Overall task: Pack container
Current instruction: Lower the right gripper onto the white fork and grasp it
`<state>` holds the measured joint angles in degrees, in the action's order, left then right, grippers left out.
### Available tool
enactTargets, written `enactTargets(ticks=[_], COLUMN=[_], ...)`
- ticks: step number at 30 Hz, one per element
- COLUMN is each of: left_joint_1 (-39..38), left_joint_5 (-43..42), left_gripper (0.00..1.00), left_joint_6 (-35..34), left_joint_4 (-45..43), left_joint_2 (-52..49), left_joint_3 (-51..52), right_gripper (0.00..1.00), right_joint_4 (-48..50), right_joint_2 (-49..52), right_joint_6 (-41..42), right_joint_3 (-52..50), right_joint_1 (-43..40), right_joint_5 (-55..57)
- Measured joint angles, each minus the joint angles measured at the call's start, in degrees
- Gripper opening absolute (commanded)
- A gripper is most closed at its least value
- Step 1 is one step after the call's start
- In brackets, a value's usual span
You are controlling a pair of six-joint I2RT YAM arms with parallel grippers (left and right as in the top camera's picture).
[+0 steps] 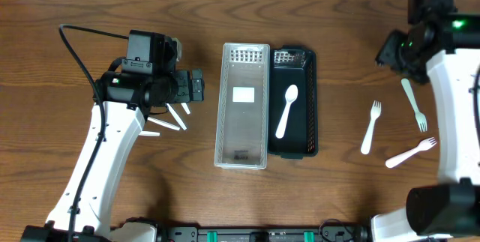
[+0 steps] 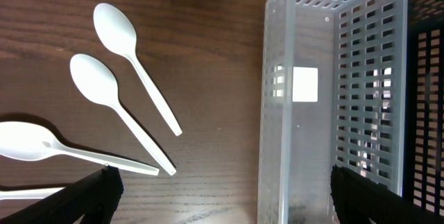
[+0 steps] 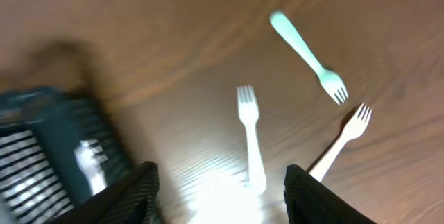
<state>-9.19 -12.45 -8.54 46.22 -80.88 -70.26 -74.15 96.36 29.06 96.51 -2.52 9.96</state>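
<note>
1. We see a spoon (image 1: 286,112) inside the black tray (image 1: 311,100), lying lengthwise along it, bowl at the far end.
2. Our left gripper (image 2: 222,186) and right gripper (image 3: 222,189) are both spread, empty.

Even bright light; right wrist view motion-blurred.

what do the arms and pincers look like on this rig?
White links, black joint housings on both. The left arm has a black cable looping off it; right arm shows a green light. Black fingers on left pincer and right pincer.
</note>
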Motion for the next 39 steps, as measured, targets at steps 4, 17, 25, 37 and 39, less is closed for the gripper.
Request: enactTargets(ticks=[4, 17, 25, 37, 39], left_joint_1=[0.0, 0.0, 0.0, 0.0, 0.0], left_joint_5=[0.0, 0.0, 0.0, 0.0, 0.0], left_gripper=[0.98, 0.98, 0.98, 0.98, 0.98], left_joint_6=[0.0, 0.0, 0.0, 0.0, 0.0], left_joint_4=[0.0, 1.1, 1.1, 1.1, 1.1], left_joint_2=[0.0, 0.0, 0.0, 0.0, 0.0], left_joint_3=[0.0, 0.0, 0.0, 0.0, 0.0], right_gripper=[0.66, 0.69, 0.68, 0.62, 0.61], right_joint_4=[9.3, 26.6, 29.7, 33.9, 34.2], right_joint_2=[1.7, 4.6, 9.1, 9.7, 9.7], right_joint_6=[0.0, -4.1, -6.6, -8.4, -8.7], right_joint_3=[-14.0, -32.6, -32.6, -32.8, -32.8], right_joint_1=[-1.3, -9.0, -9.8, -9.8, -9.8], right_joint_5=[-0.2, -7.0, -8.0, -8.3, -8.3])
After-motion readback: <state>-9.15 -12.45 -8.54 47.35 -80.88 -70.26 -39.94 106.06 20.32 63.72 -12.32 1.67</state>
